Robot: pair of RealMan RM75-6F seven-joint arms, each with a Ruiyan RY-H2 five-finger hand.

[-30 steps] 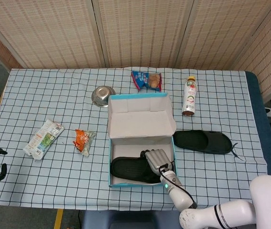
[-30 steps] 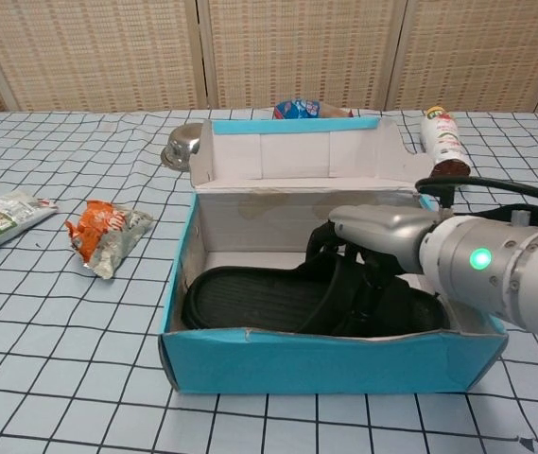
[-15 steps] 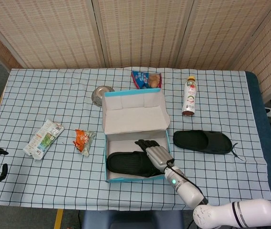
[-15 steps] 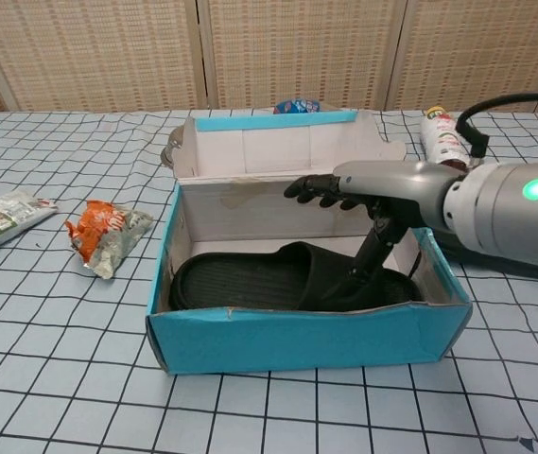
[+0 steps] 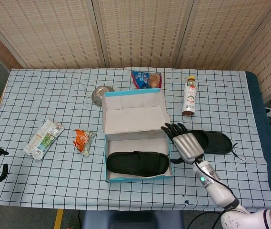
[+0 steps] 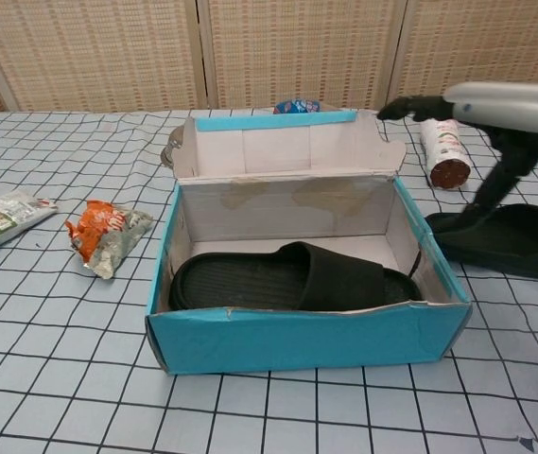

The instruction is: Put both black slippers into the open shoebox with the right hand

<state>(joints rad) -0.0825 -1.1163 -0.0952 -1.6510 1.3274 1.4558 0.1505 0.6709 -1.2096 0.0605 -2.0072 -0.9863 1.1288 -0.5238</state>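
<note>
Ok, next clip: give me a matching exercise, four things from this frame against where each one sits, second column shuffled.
Things:
1. first slipper
2. second slipper
3. metal bowl
4. right hand

Places:
A. behind the box's raised lid
B. on the cloth to the right of the shoebox
C. lying inside the shoebox
D. open, above the near end of the slipper outside the box

Pairs: 1-C, 2-B, 3-A, 4-D

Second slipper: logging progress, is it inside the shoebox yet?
No, the second slipper lies on the table right of the shoebox.
</note>
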